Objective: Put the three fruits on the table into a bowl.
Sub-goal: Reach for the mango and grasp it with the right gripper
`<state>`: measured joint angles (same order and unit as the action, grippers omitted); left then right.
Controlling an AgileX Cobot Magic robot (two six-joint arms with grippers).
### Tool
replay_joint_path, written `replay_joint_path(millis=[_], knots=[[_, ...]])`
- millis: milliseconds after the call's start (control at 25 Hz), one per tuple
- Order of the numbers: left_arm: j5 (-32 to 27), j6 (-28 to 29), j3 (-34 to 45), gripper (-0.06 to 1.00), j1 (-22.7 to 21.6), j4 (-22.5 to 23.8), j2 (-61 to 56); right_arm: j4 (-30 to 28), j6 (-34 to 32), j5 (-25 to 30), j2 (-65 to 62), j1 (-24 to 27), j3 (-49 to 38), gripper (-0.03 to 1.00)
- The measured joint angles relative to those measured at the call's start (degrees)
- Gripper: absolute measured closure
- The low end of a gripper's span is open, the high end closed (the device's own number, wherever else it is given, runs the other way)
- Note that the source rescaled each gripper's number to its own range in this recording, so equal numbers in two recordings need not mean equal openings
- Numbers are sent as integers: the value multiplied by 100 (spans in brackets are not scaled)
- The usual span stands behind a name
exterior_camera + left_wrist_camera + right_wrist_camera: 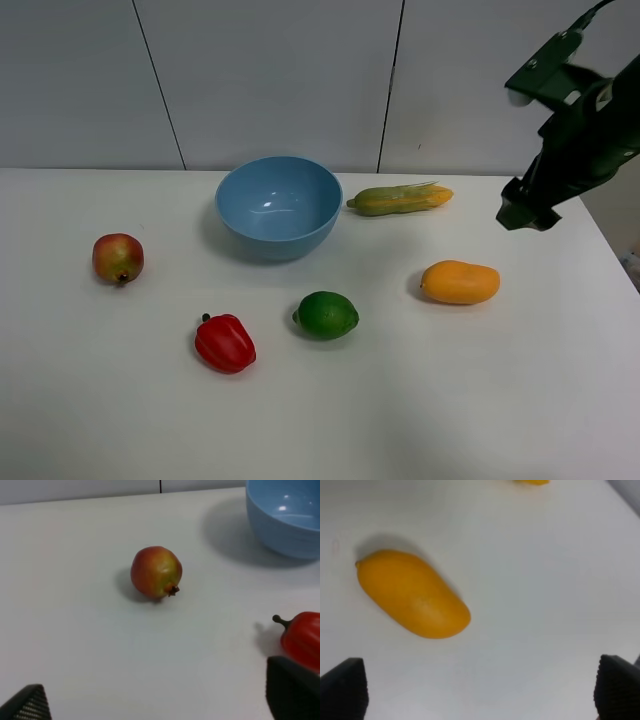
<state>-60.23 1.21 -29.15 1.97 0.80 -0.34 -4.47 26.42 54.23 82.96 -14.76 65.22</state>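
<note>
I see the white table point(560, 400) filling my overhead view, and the light blue bowl point(279, 207) stands upright near its far edge. The right gripper point(530, 210) hangs in the air over the table's right side, and on its wrist camera I see the jaws spread wide and gripping nothing. The left gripper point(160, 700) is out of my overhead view. Its own camera shows its jaws parted too, nothing between them, with the red bell pepper point(225, 343) close by one fingertip.

All three fruits lie on the table, outside the bowl. The corn cob point(400, 198) lies just right of the bowl. The mango point(460, 282) rests on its side nearer me, under the right gripper's camera. The lime point(326, 315) sits in front of the bowl, the pepper to its left. The pomegranate point(118, 258) sits well to the left, apart from everything.
</note>
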Motion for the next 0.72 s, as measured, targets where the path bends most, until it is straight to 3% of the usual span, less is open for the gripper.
replay_joint_path(millis=[120, 400, 600, 720], knots=[[0, 0, 5, 50, 0, 0, 0, 66, 465, -12, 731, 0, 0, 28], [0, 0, 5, 50, 0, 0, 0, 215, 553, -689, 1750, 17, 0, 28], [0, 0, 5, 50, 0, 0, 0, 269, 566, -1124, 2275, 22, 6, 9], [0, 0, 5, 50, 0, 0, 0, 388, 596, -1176, 2596, 22, 6, 4]])
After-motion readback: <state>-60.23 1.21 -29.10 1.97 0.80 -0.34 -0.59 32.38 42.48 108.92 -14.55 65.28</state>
